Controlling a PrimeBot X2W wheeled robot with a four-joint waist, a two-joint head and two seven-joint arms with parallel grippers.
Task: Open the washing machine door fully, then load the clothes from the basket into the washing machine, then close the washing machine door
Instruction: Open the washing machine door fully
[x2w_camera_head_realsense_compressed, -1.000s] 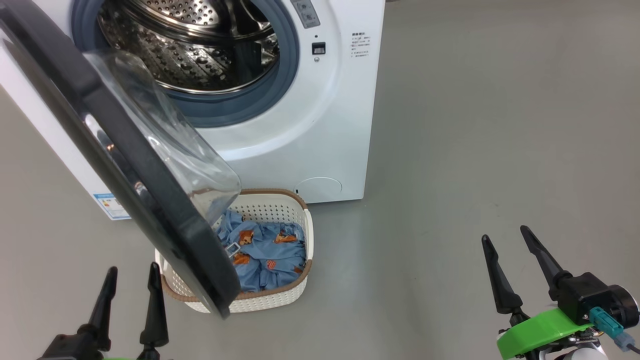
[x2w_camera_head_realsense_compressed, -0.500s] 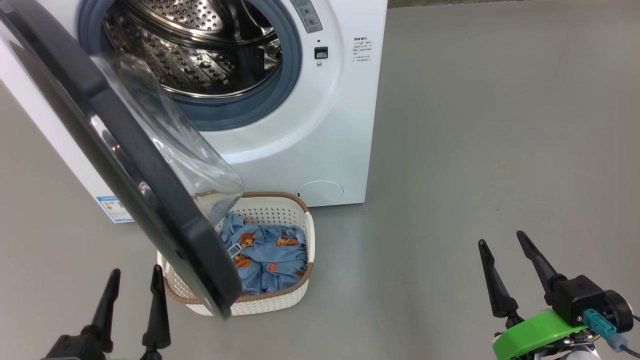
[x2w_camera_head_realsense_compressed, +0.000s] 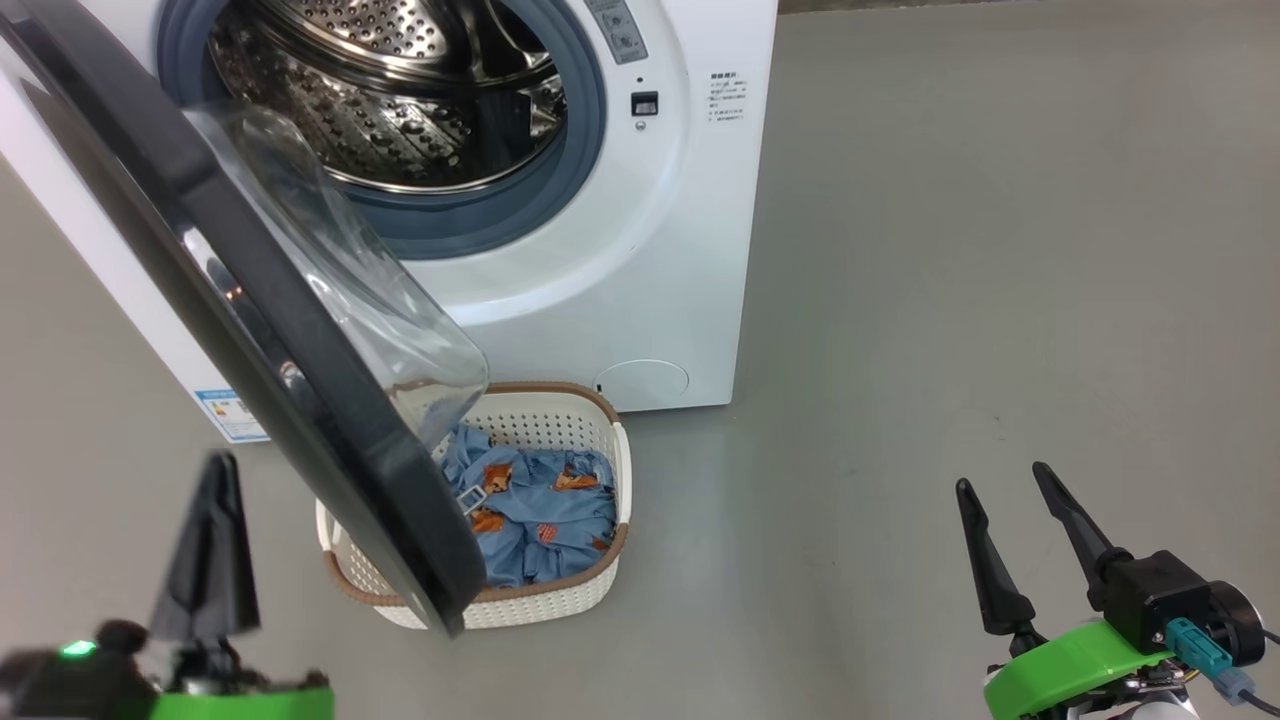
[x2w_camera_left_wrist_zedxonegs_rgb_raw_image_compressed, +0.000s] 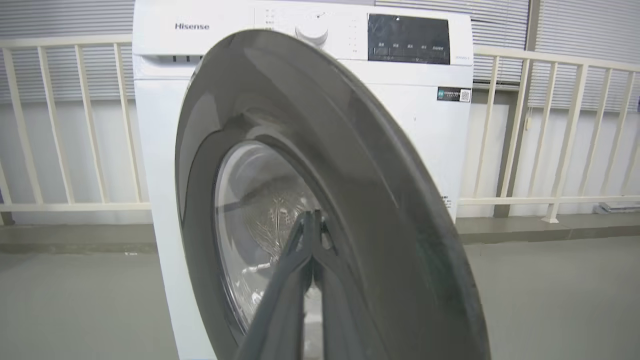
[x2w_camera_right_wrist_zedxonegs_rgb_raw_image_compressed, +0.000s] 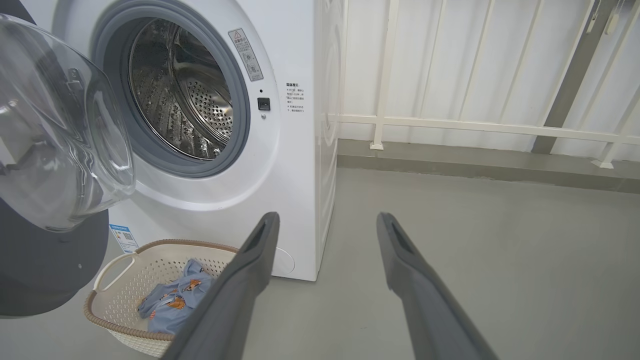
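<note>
Low on our left side, our left gripper (x2w_camera_head_realsense_compressed: 217, 465) has its fingers pressed together on nothing, aimed at the outer face of the washing machine door (x2w_camera_left_wrist_zedxonegs_rgb_raw_image_compressed: 380, 190); our right gripper (x2w_camera_head_realsense_compressed: 1000, 478) holds its fingers apart, empty, above the floor (x2w_camera_head_realsense_compressed: 950, 300). We note the door half-swung over the basket (x2w_camera_head_realsense_compressed: 560, 600), which sits on the floor just before the washing machine (x2w_camera_head_realsense_compressed: 640, 250), the clothes (x2w_camera_head_realsense_compressed: 545, 510) heaped inside.

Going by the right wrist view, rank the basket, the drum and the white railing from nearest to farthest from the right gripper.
1. Basket: on the floor, lower left of the open right gripper.
2. Drum: upper left, inside the washing machine, beyond the basket.
3. White railing: along the back, to the right, behind the washing machine.
</note>
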